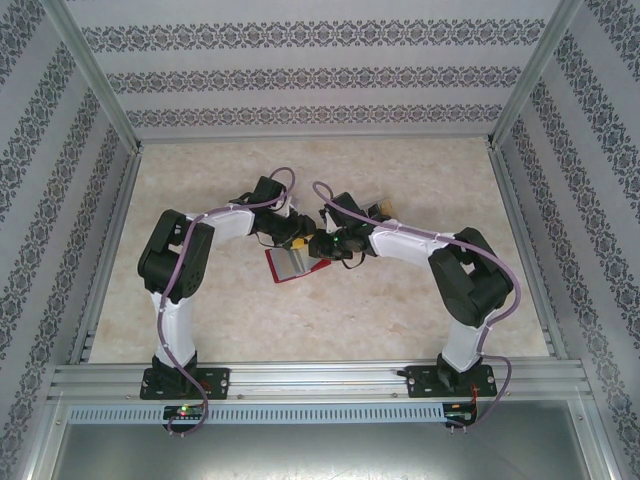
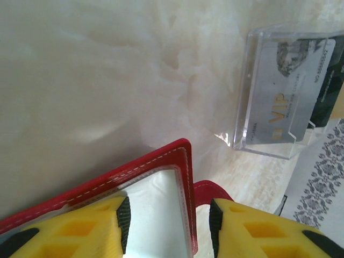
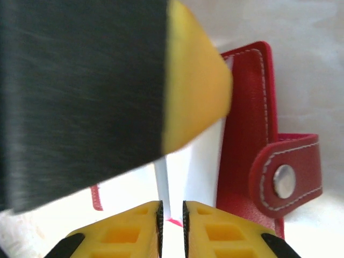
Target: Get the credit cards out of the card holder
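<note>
Poised over a thin pale edge at the near end of the right wrist view, the right gripper has its jaws almost together. We cannot tell whether that edge is a credit card or the pocket's lip.

Just beyond it the card holder lies open on the table, with its red tab out to one side. The left gripper stands with jaws apart over the holder's edge. One finger is on the pale inner panel and the other is past the red border, so we judge this a hold-down, not a grasp.

Farther off, a clear stand holds a silver VIP card.

If the pinch catches the pocket along with a card, we expect the whole holder to lift or drag. If the left fingers press too lightly, it will slide. The grippers sit very close together, so a careless pull could knock them against each other.
</note>
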